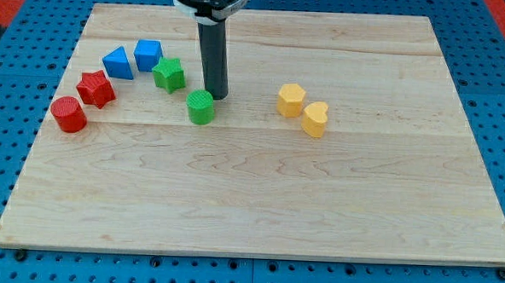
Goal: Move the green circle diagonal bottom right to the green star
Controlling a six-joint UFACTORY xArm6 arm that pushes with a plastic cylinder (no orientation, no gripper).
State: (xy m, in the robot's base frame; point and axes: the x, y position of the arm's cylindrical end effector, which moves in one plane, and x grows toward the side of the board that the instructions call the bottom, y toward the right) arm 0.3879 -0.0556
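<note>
The green circle (200, 107) is a short green cylinder on the wooden board, left of centre. The green star (168, 74) lies up and to the left of it, a small gap apart. My tip (216, 96) stands just to the upper right of the green circle, close to or touching its edge. The rod rises straight up to the arm at the view's top.
A blue cube (148, 55) and a blue triangle (118, 62) lie left of the green star. A red star (95, 89) and a red cylinder (68, 115) lie further left. A yellow hexagon (291, 100) and a yellow heart (315, 119) lie to the right. The board (258, 201) sits on blue pegboard.
</note>
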